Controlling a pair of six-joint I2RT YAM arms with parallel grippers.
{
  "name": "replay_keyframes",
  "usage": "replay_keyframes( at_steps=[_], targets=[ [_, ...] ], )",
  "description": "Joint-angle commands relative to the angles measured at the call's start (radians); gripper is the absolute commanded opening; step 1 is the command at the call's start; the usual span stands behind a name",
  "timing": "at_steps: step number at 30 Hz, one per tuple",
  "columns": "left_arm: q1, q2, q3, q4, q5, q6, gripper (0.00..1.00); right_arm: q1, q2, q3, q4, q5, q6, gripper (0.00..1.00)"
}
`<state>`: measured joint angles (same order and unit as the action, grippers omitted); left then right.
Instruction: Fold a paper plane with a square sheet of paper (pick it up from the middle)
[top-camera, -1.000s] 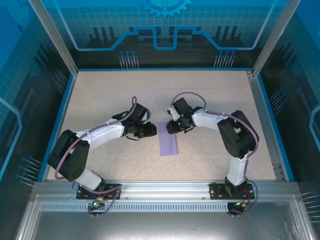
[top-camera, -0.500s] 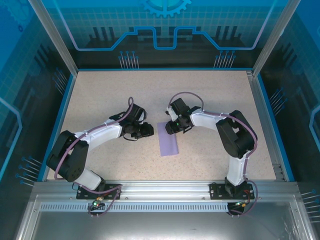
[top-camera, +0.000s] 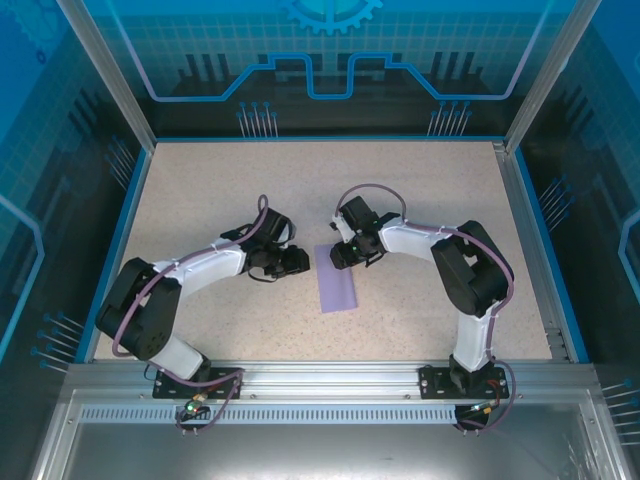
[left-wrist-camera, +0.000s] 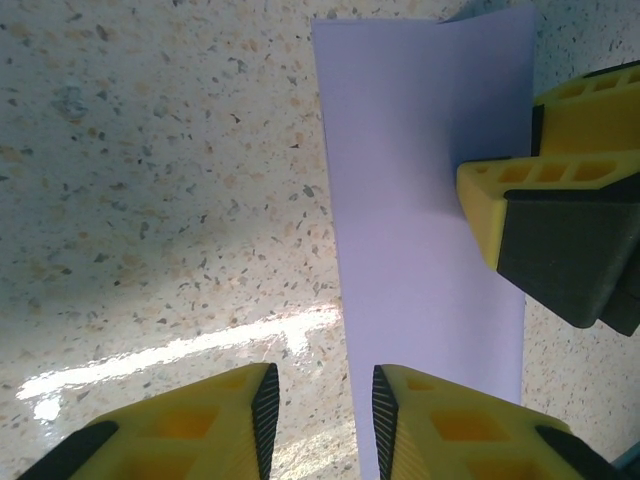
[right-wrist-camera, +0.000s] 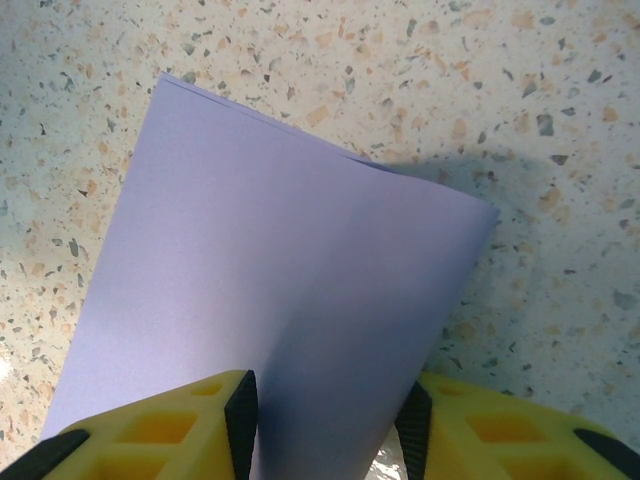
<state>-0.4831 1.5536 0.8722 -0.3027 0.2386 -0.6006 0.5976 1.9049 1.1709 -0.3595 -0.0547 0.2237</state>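
Left claw (left-wrist-camera: 322, 398) has edged back, apart; right claw (right-wrist-camera: 326, 405), also apart, straddles the far end of the near-to-far sheet (top-camera: 336, 281).

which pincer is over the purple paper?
The right pincer: the thin lavender-purple paper sheet fills the gap between its fingers. The left pincer straddles mostly speckled table at the sheet's edge.

The top camera looks down over the whole table (top-camera: 200, 190) from behind. Both wrist cameras face down close above it, sharing the lavender paper (left-wrist-camera: 420, 250).
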Motion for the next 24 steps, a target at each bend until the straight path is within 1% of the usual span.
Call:
replay_keyframes(
  at_steps=[1,11,19,24],
  targets=[
    [0.002,0.021,-0.011,0.028,0.043,-0.020,0.34,0.020,0.033,0.020,-0.015,0.006,0.005,0.44],
    [-0.035,0.096,0.028,0.070,0.060,-0.063,0.34,0.020,0.041,0.019,-0.018,0.013,0.038,0.44],
    [-0.077,0.161,0.072,0.110,0.053,-0.106,0.33,0.021,0.039,0.010,-0.012,0.011,0.043,0.44],
    [-0.096,0.201,0.092,0.135,0.059,-0.118,0.29,0.020,0.036,0.001,-0.004,0.013,0.048,0.44]
  ],
)
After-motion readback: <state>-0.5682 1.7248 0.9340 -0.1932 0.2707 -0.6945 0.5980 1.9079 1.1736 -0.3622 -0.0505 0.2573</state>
